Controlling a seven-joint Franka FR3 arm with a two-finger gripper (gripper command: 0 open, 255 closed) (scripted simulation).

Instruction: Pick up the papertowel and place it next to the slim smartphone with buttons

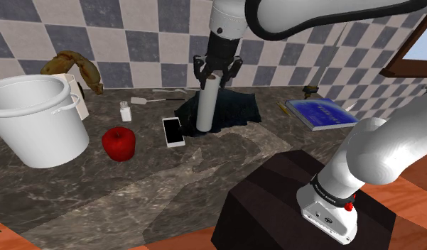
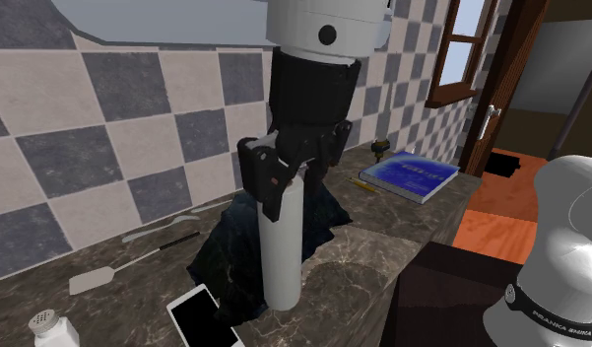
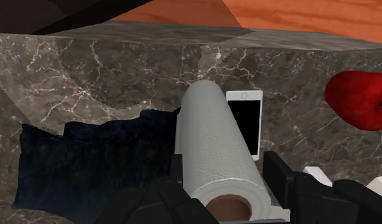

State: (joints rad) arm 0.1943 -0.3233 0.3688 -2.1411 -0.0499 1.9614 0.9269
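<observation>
Shoulder view, left to right. White bucket (image 1: 34,121): well apart from the smartphone (image 1: 173,132), on its left. Red apple (image 1: 119,143): near the smartphone, left side. Upright paper towel roll (image 1: 207,106): just beside the smartphone, right side, at the edge of a dark cloth (image 1: 236,110). Black gripper (image 1: 217,74) clamps the roll's top end. Blue book (image 1: 322,113): far to the smartphone's right.

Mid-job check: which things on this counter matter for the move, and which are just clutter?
Part of the job: paper towel roll, clasped upright by the gripper; white smartphone right beside it.
Just lying about: red apple, white bucket, shaker, blue book, dark cloth, bananas.
</observation>
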